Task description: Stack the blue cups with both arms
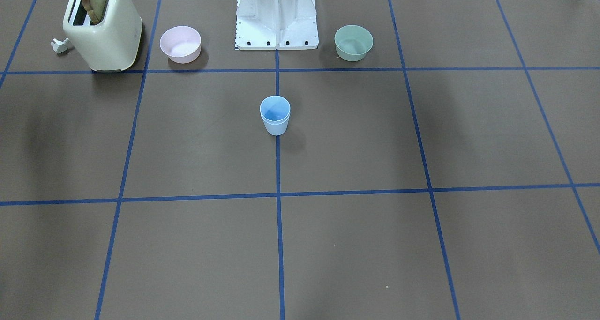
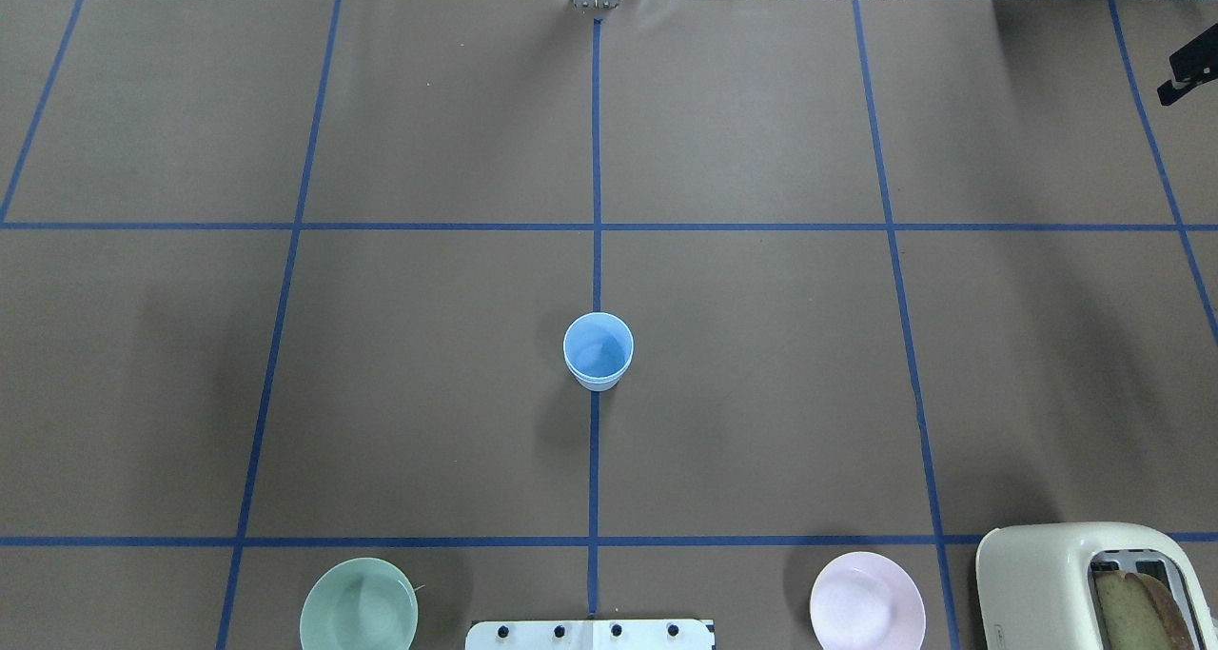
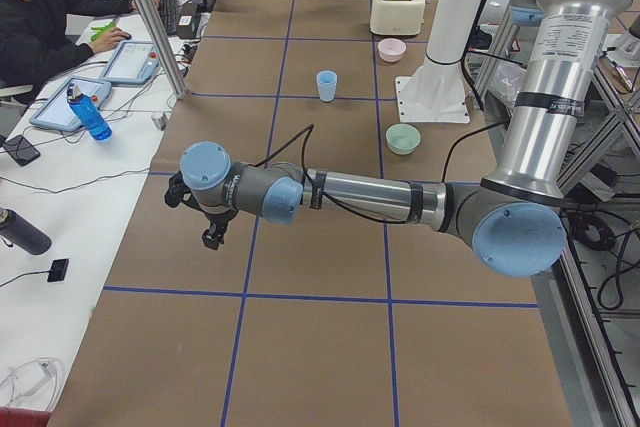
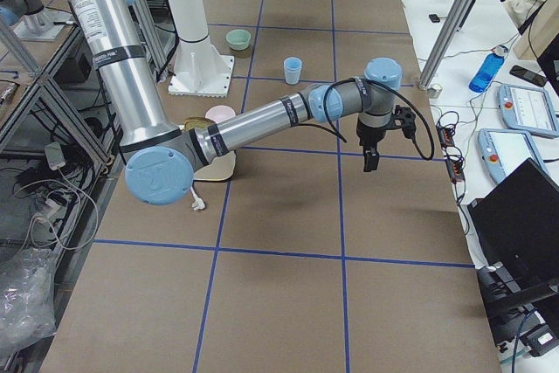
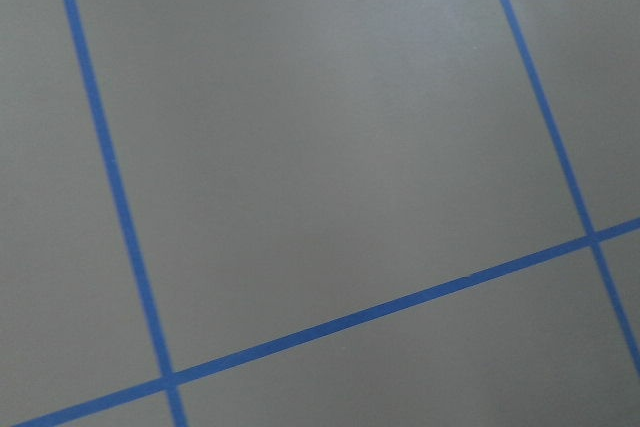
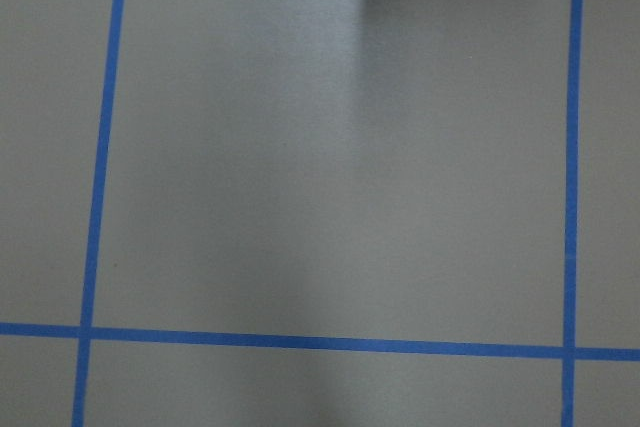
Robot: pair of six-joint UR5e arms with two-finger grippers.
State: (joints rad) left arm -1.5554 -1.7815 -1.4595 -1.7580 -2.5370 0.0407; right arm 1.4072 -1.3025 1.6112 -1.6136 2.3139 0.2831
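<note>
Centre of the tabletop [image 2: 761, 393], and there are the blue cups [image 1: 275, 116]. From the front a second rim shows just under the top one, so they read as nested one inside the other, upright, sitting right on the middle blue tape line [image 2: 595, 460].

How will they handle? Thin pale plastic, so light, fairly stiff but likely to flex under a hard squeeze. The walls are smooth and tapered, so a pinch low down could slide off. The best hold looks to be at the rim, one finger inside and one outside. Judging by the fit, lifting the top cup may drag the lower one up with it.

Both arms are out wide. The left gripper [image 3: 210, 237] hangs over bare brown paper and so does the right gripper [image 4: 371, 159] — both are open; both wrist cameras show only paper and tape.

The surface is flat, matte paper. The pink bowl [image 1: 180, 43], mint-green bowl [image 1: 354, 42] and toaster [image 1: 103, 29] sit back by the white base pedestal [image 1: 276, 20], well apart from the cups.
</note>
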